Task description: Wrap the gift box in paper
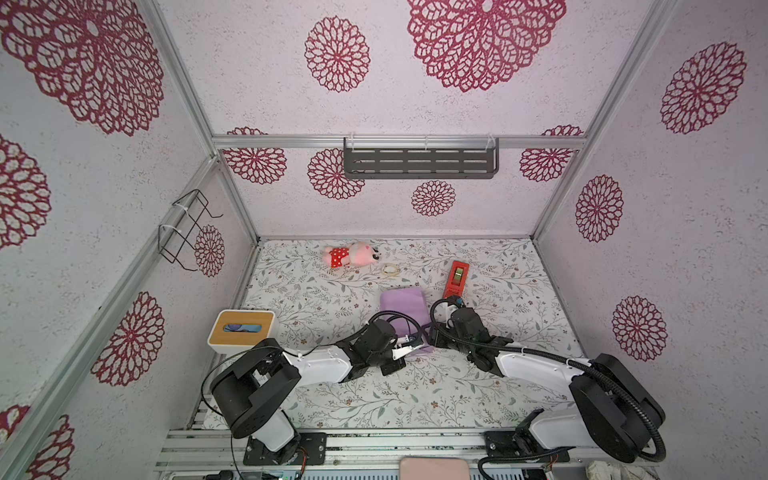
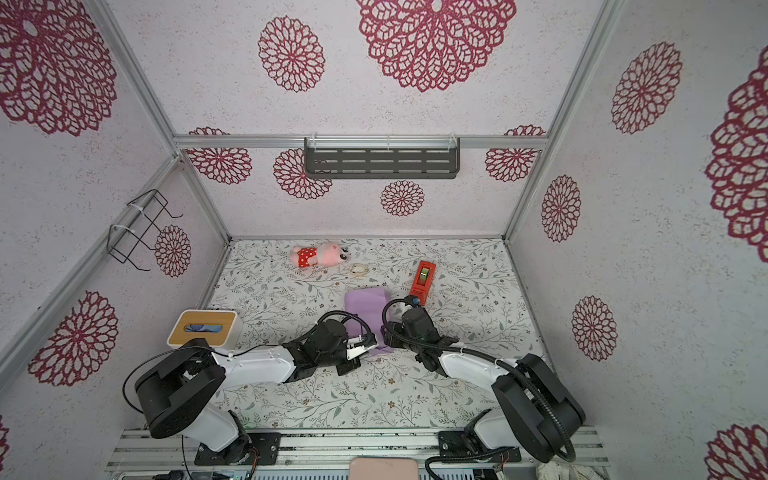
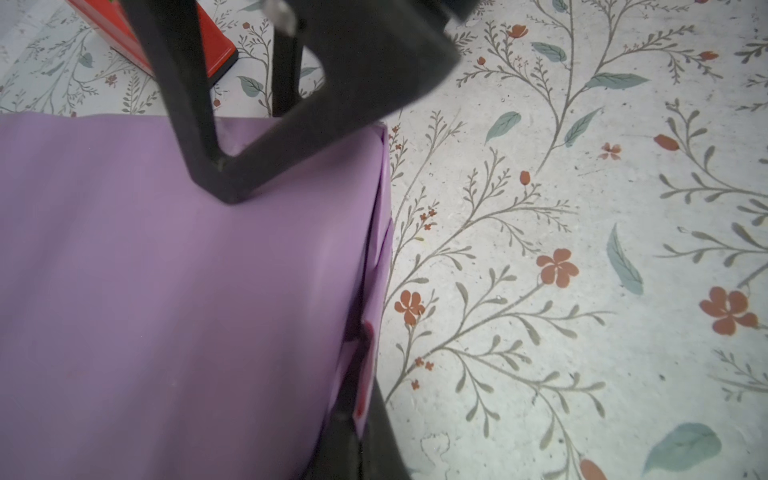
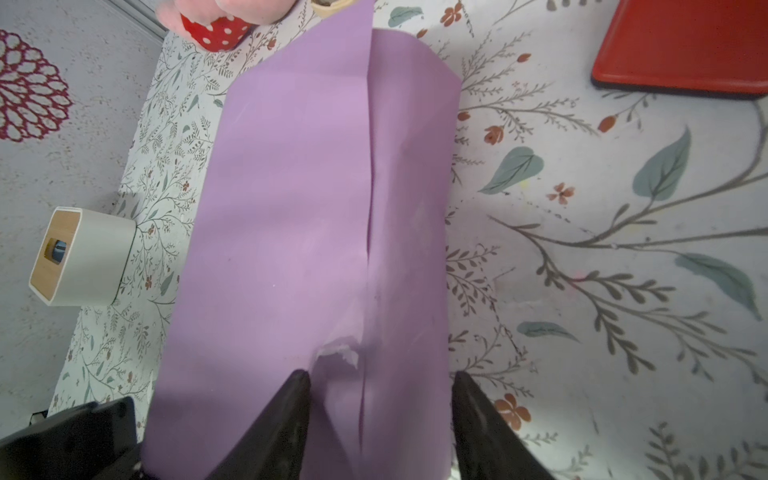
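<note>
paper (image 1: 403, 305): lilac face out, folded round a block-shaped form at the middle of the surface (image 1: 519, 291); a lengthwise seam runs along its top, with a small torn patch beside the seam at the near end.
box: hidden under the paper; none of it shows.
left gripper (image 3: 359, 415): at the paper's near end; jaws closed on a fold of the paper's edge.
right gripper (image 4: 380, 378): at the same end, just beside the left gripper; jaws partly apart, straddling the seam, clamping nothing.
dispenser (image 1: 456, 279): red, just beyond the paper toward the far edge.
tissue box (image 1: 241, 330): by the left edge.
toy (image 1: 351, 254): near the far edge.
</note>
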Motion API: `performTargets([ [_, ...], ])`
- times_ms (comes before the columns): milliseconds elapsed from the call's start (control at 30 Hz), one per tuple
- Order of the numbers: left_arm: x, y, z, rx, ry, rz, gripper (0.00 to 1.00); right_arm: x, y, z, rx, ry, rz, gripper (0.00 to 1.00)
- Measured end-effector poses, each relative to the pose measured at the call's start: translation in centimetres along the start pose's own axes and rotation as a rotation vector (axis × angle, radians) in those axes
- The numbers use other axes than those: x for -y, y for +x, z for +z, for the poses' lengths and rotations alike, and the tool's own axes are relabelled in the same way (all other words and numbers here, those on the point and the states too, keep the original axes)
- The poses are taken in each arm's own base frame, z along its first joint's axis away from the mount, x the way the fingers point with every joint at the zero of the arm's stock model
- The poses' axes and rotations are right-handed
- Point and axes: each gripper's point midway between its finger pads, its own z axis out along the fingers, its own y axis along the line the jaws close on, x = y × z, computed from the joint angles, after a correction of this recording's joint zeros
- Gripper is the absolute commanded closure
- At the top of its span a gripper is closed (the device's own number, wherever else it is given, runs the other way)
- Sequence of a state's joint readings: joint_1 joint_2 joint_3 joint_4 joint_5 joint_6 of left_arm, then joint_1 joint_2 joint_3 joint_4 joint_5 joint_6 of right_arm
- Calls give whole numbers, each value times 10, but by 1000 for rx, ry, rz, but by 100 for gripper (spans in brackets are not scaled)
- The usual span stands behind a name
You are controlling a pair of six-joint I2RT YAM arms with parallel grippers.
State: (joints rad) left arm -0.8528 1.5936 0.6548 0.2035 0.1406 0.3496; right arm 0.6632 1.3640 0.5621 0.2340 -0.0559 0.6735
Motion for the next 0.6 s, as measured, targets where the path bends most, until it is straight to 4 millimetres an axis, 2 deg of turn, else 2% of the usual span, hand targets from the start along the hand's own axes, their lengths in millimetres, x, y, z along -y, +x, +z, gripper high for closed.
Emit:
performTargets([
  [300,1,-3,0,13,6,-17,100,-10,10,-15,-48,-36,-106,33],
  [467,1,-6,0,27,8,-19,100,-17,2,-32,-13,-57,-172,24],
  [600,1,-7,0,31,13,-18,100,-11,6,-42,15,-52,-234,18],
])
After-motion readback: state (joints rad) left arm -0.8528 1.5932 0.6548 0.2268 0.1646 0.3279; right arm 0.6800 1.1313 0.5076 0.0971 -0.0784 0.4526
